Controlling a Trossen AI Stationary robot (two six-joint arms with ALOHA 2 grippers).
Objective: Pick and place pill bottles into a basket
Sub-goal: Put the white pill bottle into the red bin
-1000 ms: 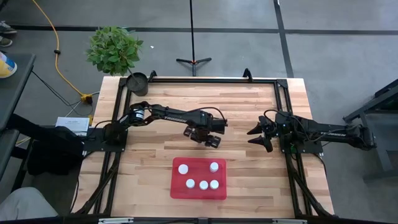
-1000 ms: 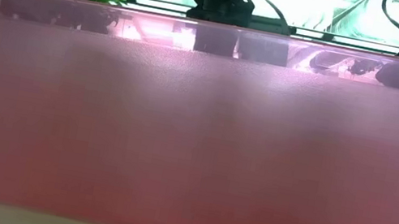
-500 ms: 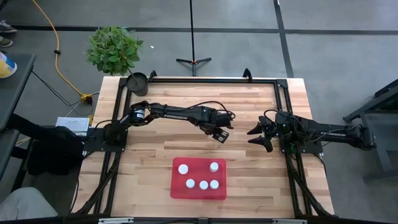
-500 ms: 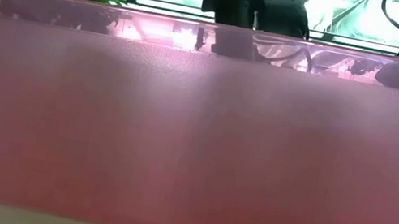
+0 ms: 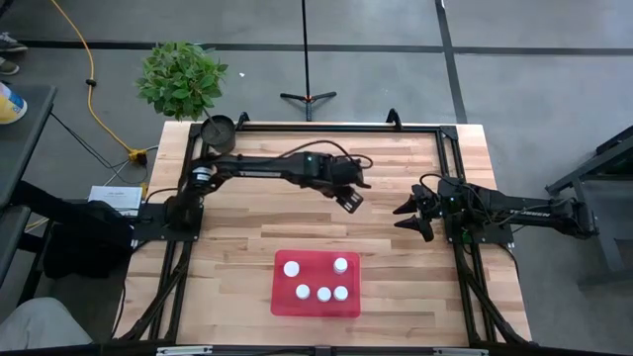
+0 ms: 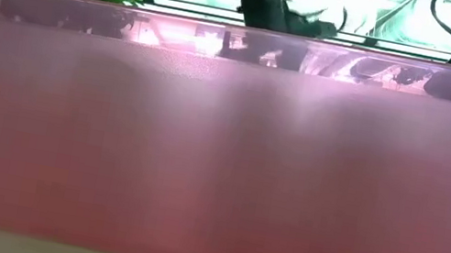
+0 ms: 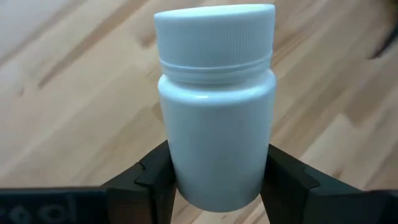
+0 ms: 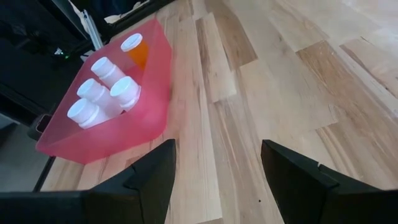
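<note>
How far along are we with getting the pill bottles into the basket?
Done: five bottles stand in the red basket. In hand: the left gripper holds a white bottle above the table, beyond the basket. Left: carry it over and release it. The right gripper waits open at the table's right side.

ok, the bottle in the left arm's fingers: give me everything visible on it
The bottle is all white, plastic by the look: a plain unlabelled cylindrical body, rounded at the shoulder, with a ribbed cap screwed on above a thin collar ring. It sits upright between the left gripper's two dark fingers, which clamp its lower body from both sides. It is carried above bare wooden table, away from the basket. Nothing else touches it.
</note>
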